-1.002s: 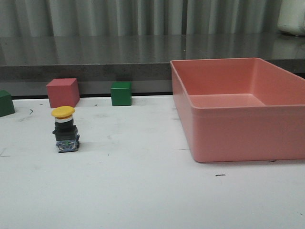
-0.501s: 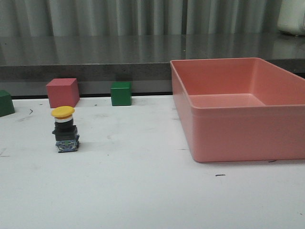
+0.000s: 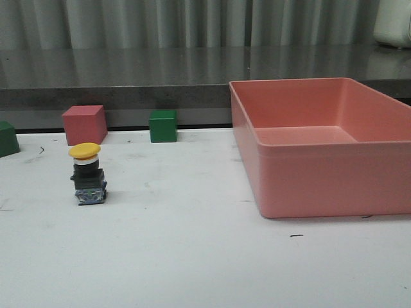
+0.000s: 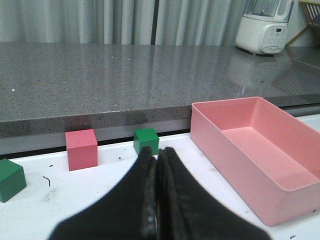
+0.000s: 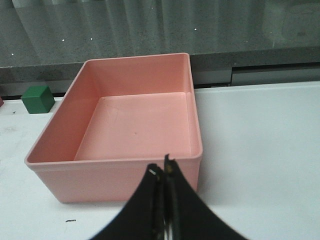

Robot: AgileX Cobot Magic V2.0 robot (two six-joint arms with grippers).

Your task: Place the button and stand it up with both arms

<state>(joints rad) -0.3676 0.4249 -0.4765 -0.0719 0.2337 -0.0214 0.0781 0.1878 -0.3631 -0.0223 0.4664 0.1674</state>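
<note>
The button (image 3: 87, 173) stands upright on the white table (image 3: 192, 256), yellow cap on top and dark body beneath, toward the table's left side. Behind it, near the table's back edge, sits a pink cube (image 3: 84, 124), with a green cube (image 3: 163, 126) to its right and a second green cube (image 3: 8, 138) at the far left edge of the front view. A pink bin (image 3: 321, 144), open on top, occupies the right side, well apart from the button. Neither arm appears in the front view. In the wrist views, the left gripper (image 4: 156, 165) has its fingers pressed together with nothing between them, and the right gripper (image 5: 161, 172) is likewise closed and holding nothing, just in front of the bin's near wall.
</note>
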